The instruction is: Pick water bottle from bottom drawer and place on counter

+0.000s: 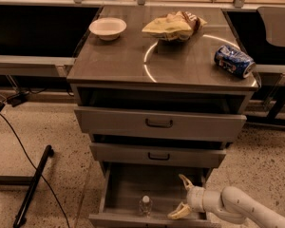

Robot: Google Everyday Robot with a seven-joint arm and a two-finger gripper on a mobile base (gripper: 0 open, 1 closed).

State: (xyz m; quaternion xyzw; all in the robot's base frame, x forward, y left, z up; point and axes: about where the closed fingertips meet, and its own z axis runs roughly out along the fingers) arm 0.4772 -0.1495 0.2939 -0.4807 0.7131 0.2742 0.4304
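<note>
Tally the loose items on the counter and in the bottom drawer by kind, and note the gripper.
bowl: 1, on the counter
chip bag: 1, on the counter
can: 1, on the counter
bottle: 1, in the bottom drawer
Total: 4
The gripper is open, right of the bottle, not touching it.

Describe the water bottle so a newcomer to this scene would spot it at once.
Start at the grey drawer cabinet and drop to its bottom drawer, pulled far out. Standing upright near the front is the water bottle, small, clear, white-capped, with the gripper beside it, fingers open. It is the only loose item there; the blue can lies up on the counter.
</note>
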